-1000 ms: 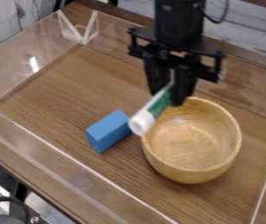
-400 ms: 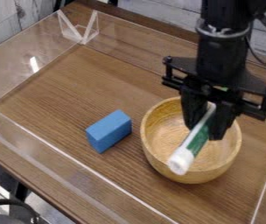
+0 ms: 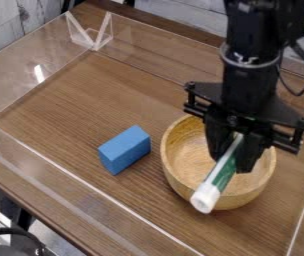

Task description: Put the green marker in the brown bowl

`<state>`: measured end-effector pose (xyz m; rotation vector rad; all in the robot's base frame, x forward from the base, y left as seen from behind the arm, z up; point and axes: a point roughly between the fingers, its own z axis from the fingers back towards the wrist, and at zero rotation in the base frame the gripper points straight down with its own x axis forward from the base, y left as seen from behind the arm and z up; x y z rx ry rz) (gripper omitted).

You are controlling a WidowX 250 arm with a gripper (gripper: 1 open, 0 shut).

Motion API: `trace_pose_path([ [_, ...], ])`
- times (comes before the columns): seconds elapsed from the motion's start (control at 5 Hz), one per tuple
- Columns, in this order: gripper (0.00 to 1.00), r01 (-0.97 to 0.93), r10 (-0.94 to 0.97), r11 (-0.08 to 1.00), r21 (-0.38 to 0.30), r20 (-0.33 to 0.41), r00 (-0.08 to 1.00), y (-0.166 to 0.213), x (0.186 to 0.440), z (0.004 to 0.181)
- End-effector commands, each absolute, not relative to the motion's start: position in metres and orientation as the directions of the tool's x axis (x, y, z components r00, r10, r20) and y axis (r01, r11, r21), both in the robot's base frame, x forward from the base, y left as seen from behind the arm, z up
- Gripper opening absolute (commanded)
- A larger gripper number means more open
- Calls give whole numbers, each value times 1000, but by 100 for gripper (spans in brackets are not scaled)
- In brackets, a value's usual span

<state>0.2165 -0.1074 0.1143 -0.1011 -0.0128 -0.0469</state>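
One marker [image 3: 216,182] is gripped by the fingers [image 3: 236,140] above the bowl [image 3: 184,152]. Lowering into it and release are left.

Black robot jaws [image 3: 236,143] gripping a green-and-white marker [image 3: 216,182] (tilted), over a brown bowl [image 3: 188,158], blue block [image 3: 124,150] nearby

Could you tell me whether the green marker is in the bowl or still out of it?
Out: the marker slants from the tool, apparently held above the bowl.
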Motion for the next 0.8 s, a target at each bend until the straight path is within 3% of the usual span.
trace_pose_path([
  [0.0,0,63,-57,992,-107,58,997,-111,220,112],
  [0.2,0,55,-48,993,-103,65,997,-112,222,101],
  [0.6,0,44,-36,994,-98,79,996,-109,226,99],
])
